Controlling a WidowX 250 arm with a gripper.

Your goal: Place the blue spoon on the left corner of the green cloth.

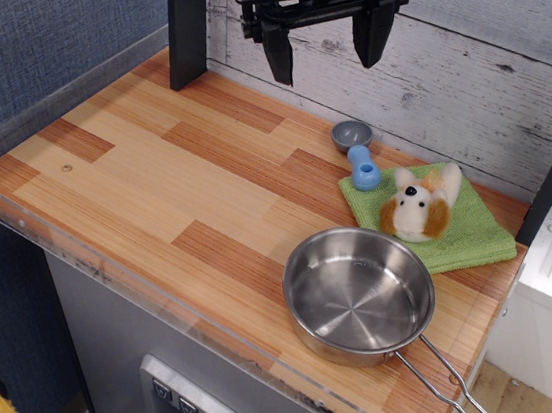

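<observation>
The gripper [325,56] hangs high above the rear of the table [158,182], in front of the plank wall [473,80]. Its two black fingers [279,58] are spread wide apart and hold nothing.

The spoon [358,152] lies near the rear edge of the table. Its grey bowl rests on the wood, pointing toward the wall. The rounded end of its blue handle overlaps the left corner of the cloth [464,235].

The cloth lies flat at the right rear of the table. A plush toy [417,206] sits on the cloth, just beside the spoon handle.

A steel pan [358,295] stands in front of the cloth, touching or overlapping its front edge. The pan's wire handle points toward the front right corner.
</observation>
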